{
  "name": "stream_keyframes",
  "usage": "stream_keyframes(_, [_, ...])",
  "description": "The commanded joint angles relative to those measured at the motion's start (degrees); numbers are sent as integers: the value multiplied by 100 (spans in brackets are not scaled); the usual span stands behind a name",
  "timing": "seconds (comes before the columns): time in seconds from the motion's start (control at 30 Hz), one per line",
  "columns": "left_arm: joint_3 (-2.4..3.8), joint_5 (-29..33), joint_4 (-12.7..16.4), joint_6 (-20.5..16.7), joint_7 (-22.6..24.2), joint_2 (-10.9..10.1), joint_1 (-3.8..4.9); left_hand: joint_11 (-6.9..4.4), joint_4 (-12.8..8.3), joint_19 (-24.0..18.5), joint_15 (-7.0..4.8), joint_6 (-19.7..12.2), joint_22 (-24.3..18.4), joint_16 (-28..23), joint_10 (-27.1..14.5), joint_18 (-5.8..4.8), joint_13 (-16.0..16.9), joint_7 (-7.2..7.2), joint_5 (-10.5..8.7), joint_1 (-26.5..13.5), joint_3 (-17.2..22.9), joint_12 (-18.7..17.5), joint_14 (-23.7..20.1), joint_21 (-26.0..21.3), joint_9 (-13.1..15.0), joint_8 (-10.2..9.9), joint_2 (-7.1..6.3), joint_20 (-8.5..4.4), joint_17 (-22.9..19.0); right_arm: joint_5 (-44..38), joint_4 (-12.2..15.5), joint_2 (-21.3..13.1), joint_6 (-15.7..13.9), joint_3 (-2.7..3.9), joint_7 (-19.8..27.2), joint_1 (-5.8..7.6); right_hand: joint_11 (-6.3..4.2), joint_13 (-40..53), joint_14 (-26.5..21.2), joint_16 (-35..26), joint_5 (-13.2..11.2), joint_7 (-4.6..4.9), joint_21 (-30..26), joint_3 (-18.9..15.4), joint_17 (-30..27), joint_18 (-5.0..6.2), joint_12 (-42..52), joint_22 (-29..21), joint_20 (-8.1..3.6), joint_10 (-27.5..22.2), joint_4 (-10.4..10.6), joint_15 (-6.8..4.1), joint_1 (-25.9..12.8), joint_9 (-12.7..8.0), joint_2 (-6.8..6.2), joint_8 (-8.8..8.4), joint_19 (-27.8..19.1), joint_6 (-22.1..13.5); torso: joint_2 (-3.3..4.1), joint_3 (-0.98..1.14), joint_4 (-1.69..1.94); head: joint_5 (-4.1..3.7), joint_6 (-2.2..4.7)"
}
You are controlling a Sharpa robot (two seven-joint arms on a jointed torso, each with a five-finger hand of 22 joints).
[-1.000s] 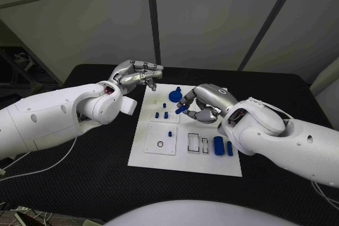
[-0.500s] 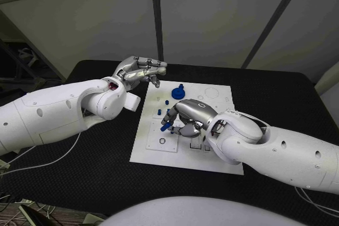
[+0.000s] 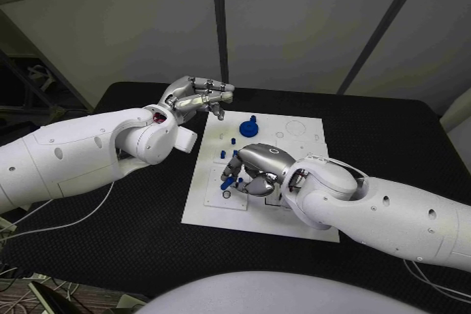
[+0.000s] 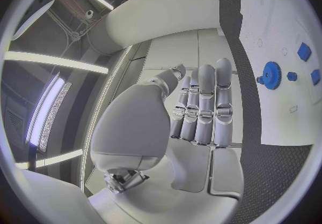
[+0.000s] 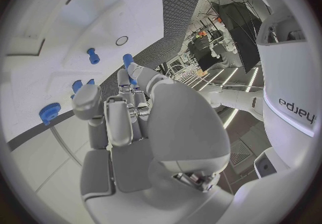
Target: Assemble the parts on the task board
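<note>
1. We find the board [image 3: 257, 218] lying flat in the middle of the black worktop [image 3: 118, 246], with bare worktop on all four sides of it.
2. The right robot hand [image 3: 250, 171] sits over the board's left half, fingers curled, pinching a small blue peg [image 3: 228, 183] at its fingertips, above the raised plate near the left edge.
3. The left robot hand [image 3: 201, 96] hangs beyond the board's far left corner, above the worktop, its fingers curled in together and holding nothing.
4. A blue gear [image 3: 249, 128] stands near the board's far edge, between the two robot hands and apart from both.
5. Small blue pegs [image 3: 228, 153] stand just left of the right robot hand.
6. The board's far right corner and near edge lie uncovered; the right arm crosses its right side.
</note>
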Motion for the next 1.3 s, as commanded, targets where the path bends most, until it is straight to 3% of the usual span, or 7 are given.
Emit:
stream_keyframes(0.03, [4,9,-1,62,33,8,7,17,3,2,28,-21,-5,2,-36,-57,9,-1,-20,-8,-29,17,-22,-18,-5,-2,70,20,-7,3,-8,18,206,-3,73,4,15,7,223,17,40,52,-10,-23,-4,-59,-39,-4,7,11,26,4,-31,13,-36,19,-15,17,-2,-2,-2,6,-12])
stream_keyframes(0.77, [4,9,2,62,31,2,7,18,8,2,29,-23,-8,3,-41,-57,11,0,-20,-12,-35,23,-24,-22,-6,0,76,22,-7,-311,-102,73,593,-39,-183,2,15,9,222,17,56,51,-16,-29,-4,-57,-46,-11,9,16,30,4,-38,15,-30,18,-22,19,-2,-2,-3,11,-49])
stream_keyframes(1.23, [4,9,7,65,30,0,8,18,8,2,29,-23,-8,3,-41,-57,11,0,-20,-12,-35,23,-24,-22,-6,0,76,22,-7,-554,-122,131,600,-46,-343,1,16,12,218,8,68,51,-22,-48,-19,-56,-60,-17,11,20,35,5,-57,16,-37,13,-30,15,-1,-2,-4,13,-51])
stream_keyframes(1.3, [4,9,9,64,27,0,8,18,8,2,29,-23,-8,3,-41,-57,11,0,-20,-12,-35,23,-24,-22,-6,0,76,22,-7,-563,-109,138,603,-110,-339,2,19,13,216,4,72,53,-24,-63,-26,-55,-75,-20,13,13,35,7,-70,14,-51,3,-34,1,-2,-1,-8,10,-48])
